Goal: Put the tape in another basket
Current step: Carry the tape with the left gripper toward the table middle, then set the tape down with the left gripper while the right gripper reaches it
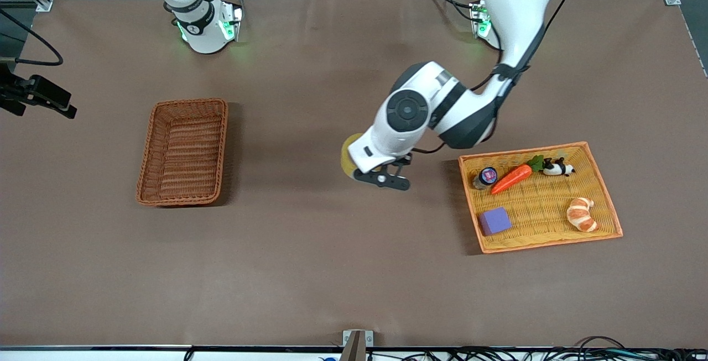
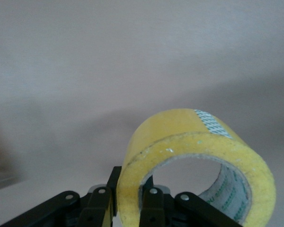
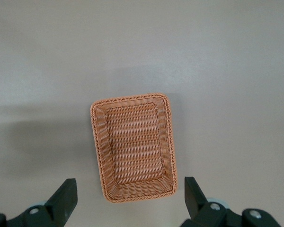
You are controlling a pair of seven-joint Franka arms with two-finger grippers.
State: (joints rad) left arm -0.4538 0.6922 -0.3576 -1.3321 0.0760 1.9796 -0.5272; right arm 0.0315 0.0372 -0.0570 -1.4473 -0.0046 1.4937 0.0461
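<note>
My left gripper [image 1: 358, 163] is shut on the tape [image 1: 347, 155], a yellowish roll with a grey core, and holds it in the air over the bare table between the two baskets. In the left wrist view the fingers [image 2: 151, 196] pinch the roll's wall [image 2: 180, 137], one inside the ring and one outside. The reddish-brown wicker basket [image 1: 145, 153] stands empty toward the right arm's end. My right gripper [image 3: 130, 188] is open and empty, high over that basket [image 3: 95, 142]; it is at the left edge of the front view.
A flat yellow-orange woven tray [image 1: 607, 198] at the left arm's end holds a carrot [image 1: 511, 178], a purple block [image 1: 494, 220], a croissant [image 1: 582, 214], a panda toy [image 1: 557, 168] and a small jar [image 1: 487, 176]. My black right gripper juts in at the right arm's end.
</note>
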